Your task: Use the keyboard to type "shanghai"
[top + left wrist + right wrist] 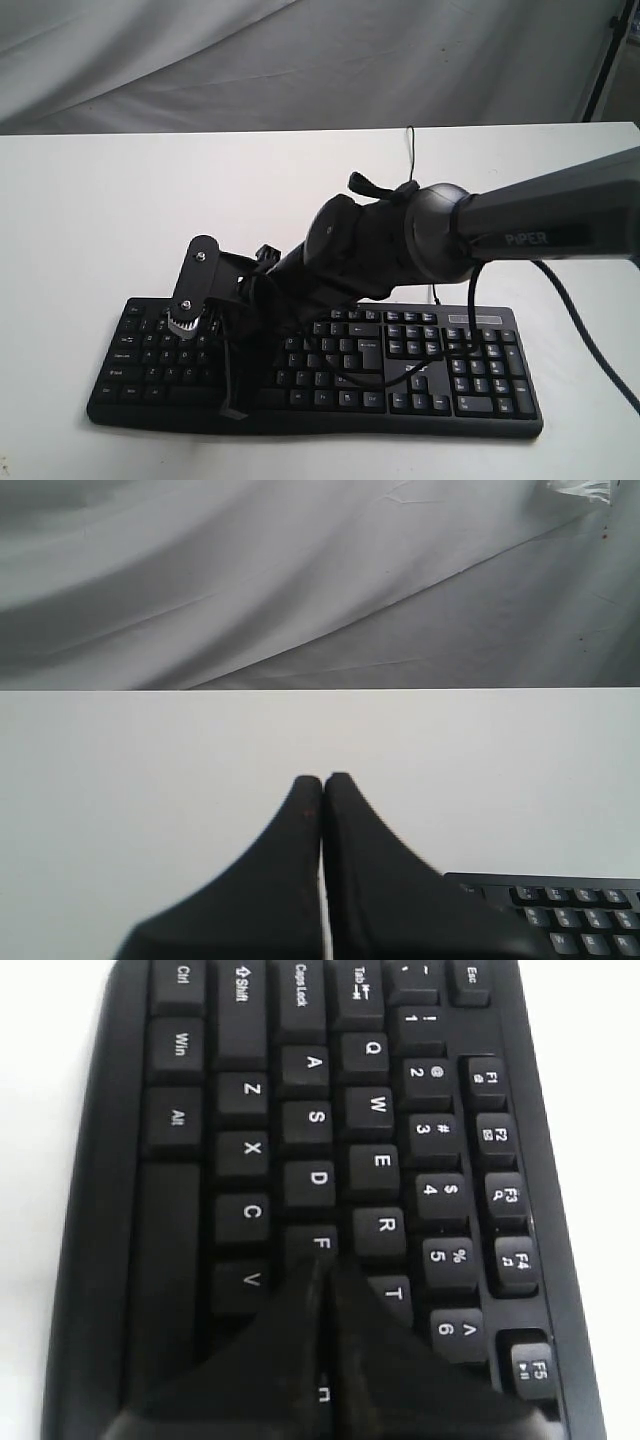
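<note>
Tabletop (90, 200), white: carried the keyboard (480, 375), long axis lying crosswise.
Right arm (560, 210): extended across over its letter half.
Right gripper (325, 1265): pinched together, empty, tip just above the home row at the F key (320, 1243); the nearer one.
Left gripper (323, 780): likewise closed, empty, over bare tabletop beside the keyboard's corner.

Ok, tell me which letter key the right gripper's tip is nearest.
The F key on the keyboard: the shut right gripper points at its edge, partly covering it. D, R and V lie clear of the tip.
</note>
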### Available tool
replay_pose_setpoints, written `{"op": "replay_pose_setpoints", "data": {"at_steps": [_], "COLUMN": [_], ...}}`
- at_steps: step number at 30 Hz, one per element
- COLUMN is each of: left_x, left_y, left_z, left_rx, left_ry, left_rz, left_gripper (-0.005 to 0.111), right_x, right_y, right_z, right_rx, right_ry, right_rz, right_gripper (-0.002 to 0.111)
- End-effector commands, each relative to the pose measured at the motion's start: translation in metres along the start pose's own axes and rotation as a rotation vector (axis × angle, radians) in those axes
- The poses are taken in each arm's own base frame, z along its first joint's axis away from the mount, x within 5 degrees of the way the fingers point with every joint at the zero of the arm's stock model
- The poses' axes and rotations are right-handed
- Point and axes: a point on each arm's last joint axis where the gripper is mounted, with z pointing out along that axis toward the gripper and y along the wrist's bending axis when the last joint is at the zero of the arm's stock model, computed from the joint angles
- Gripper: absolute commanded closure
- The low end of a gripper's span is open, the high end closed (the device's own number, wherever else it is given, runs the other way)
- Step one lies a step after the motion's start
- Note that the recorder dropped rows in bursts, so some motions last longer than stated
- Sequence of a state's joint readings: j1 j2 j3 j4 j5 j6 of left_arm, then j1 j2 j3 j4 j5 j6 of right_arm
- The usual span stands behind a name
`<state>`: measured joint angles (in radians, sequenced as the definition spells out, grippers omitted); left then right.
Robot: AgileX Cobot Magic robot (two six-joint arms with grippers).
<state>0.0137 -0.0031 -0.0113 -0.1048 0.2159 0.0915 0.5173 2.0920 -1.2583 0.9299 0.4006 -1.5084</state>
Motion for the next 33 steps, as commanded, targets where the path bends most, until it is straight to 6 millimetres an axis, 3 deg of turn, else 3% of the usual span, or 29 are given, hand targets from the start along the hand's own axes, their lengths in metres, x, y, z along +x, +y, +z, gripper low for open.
{"op": "replay_pose_setpoints", "data": {"at_steps": [1, 16, 24, 33], "left_x": [0.000, 0.000, 0.000, 0.000], "left_y": [0.000, 0.000, 0.000, 0.000], "left_z": [0.000, 0.000, 0.000, 0.000], "left_rx": [0.005, 0.005, 0.005, 0.005], "left_ry": [0.001, 0.001, 0.001, 0.001], "left_rz": [-0.005, -0.005, -0.005, -0.005], "left_gripper": [0.106, 0.106, 0.106, 0.106], "right_x": [0.001, 0.004, -0.010, -0.011], "right_y": [-0.002, -0.002, -0.005, -0.004], "right_z": [-0.002, 0.003, -0.014, -0.016], "right_rx": [-0.004, -0.006, 0.020, 0.017], "right_ry": [0.001, 0.010, -0.034, -0.035], "right_rz": [-0.004, -0.003, -0.022, -0.027], "right_gripper": [0.108, 0.108, 0.108, 0.108]}}
